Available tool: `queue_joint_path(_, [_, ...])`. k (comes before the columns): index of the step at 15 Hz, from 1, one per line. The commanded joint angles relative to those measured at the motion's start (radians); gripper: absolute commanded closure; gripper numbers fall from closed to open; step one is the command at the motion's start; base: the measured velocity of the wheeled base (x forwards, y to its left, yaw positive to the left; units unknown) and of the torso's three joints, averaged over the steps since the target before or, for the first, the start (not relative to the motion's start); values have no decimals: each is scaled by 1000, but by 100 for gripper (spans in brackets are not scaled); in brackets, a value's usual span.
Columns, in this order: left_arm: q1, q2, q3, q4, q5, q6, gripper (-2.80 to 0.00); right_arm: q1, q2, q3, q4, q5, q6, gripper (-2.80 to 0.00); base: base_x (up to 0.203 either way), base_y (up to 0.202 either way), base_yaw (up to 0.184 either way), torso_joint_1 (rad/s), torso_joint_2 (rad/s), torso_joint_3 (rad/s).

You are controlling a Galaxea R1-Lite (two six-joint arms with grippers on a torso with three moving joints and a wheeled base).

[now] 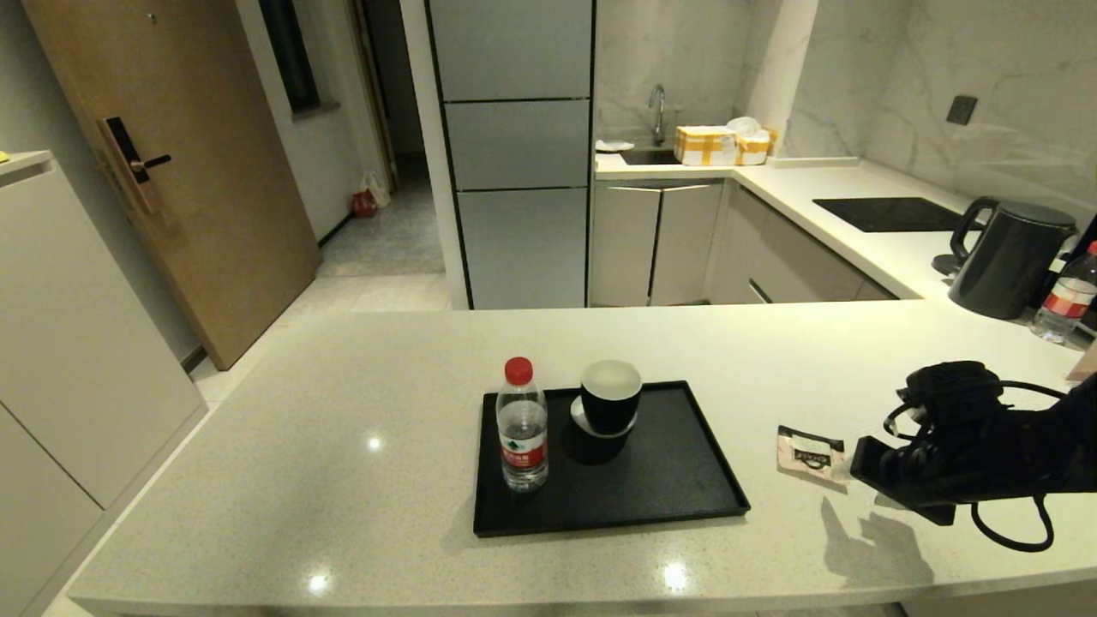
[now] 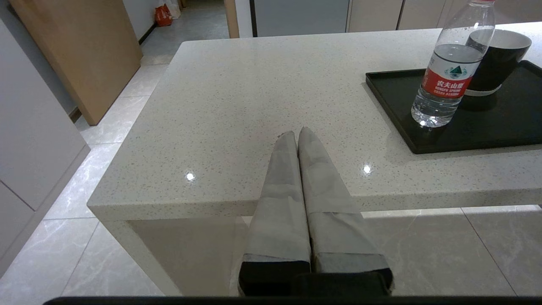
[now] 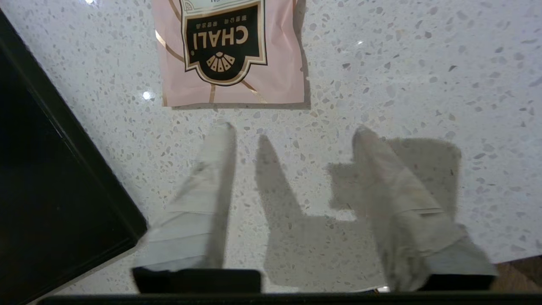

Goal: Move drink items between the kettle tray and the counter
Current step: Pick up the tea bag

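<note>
Pale-pink paper with a black printed strip is what the sachet (image 1: pixel 810 453) is made of, and it is seen lying flat on the counter (image 1: pixel 343 428), just beside the kettle tray (image 1: pixel 668 488) at about 3 o'clock from it. The water bottle (image 1: pixel 522 426) is standing upright on the tray, near its 9 o'clock edge, with the black cup (image 1: pixel 609 409) just beside it.

The step in hand is judged to be the picking of the sachet. Because the sachet is thin and flat on a glossy stone, the fingertips should be lowered until the counter is touched at both sides of the near edge. They should then be closed slowly, so that the paper is bent up between them and not pushed away.

The right gripper (image 3: pixel 292 129) is held low over the counter, just short of the sachet, at about 3 o'clock from it in the head view. Its fingers (image 3: pixel 372 148) are spread wide, and nothing is held or touched by them. The left gripper (image 2: pixel 297 134) is parked over the counter's near edge, well apart from the tray, with its fingers pressed together and empty.
</note>
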Motion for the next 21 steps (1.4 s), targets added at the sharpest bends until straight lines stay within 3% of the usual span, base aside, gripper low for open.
queue_joint_path(1, [0,-1,0,0,0,0,0,0,14,-13,-14,5,2,-280,0,0,0,0,0,0])
queue_joint_path(5, [0,-1,0,0,0,0,0,0,71,-48,-95,5,2,-280,0,0,0,0,0,0])
queue_joint_path(13, [0,-1,0,0,0,1,0,2,173,-144,-99,4,10,-280,0,0,0,0,0,0])
queue_joint_path(21, [0,-1,0,0,0,0,0,14,171,-184,0,4,-3,-280,0,0,0,0,0,0])
